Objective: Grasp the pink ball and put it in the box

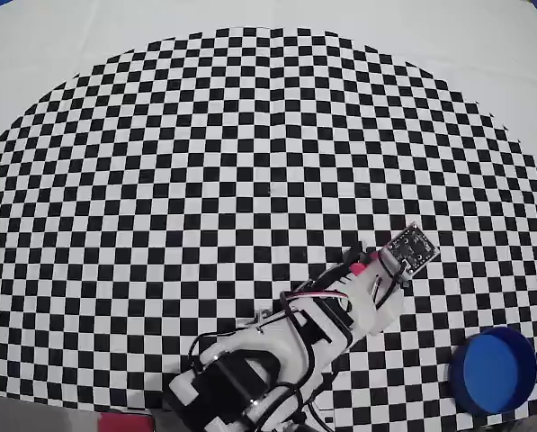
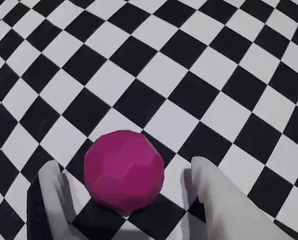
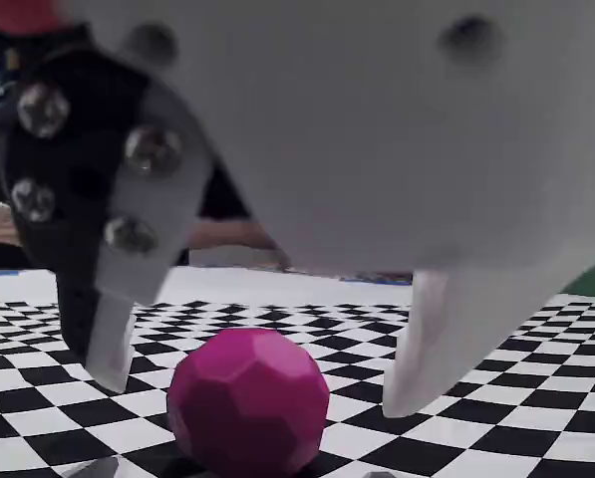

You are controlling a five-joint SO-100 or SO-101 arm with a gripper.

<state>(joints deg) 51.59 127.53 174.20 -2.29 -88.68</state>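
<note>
- pink ball (image 2: pixel 124 170) sits on the checkered mat (image 2: pixel 198 65), between the two white fingers (image 2: pixel 213 200) in the wrist view; visible gap on each side, neither finger touching it.
- gripper (image 2: pixel 124 172) spread wide, straddling the ball, holding nothing.
- fixed view: ball (image 3: pixel 247 400) rests on the mat, both fingertips (image 3: pixel 113 349) hang beside its upper half, mat showing between them and the ball; whether the tips reach the mat, can't tell.
- ball surface is faceted, not perfectly smooth.
- overhead view: ball hidden under the arm (image 1: pixel 322 324); gripper head lies up and left of the box (image 1: pixel 493 370), well apart from it.
- box is round, blue, sits at the mat's lower-right edge, partly over the mat border, close to the frame corner.
- between the box and the arm: bare checker squares only.
- whole mat up and left of the box is open except where the arm and gripper cover it; plain white surface (image 1: pixel 70 45) beyond the mat's curved edge.
- small red-pink thing (image 1: pixel 124 423) at the bottom frame edge, far left of the box, cut off by the frame.
</note>
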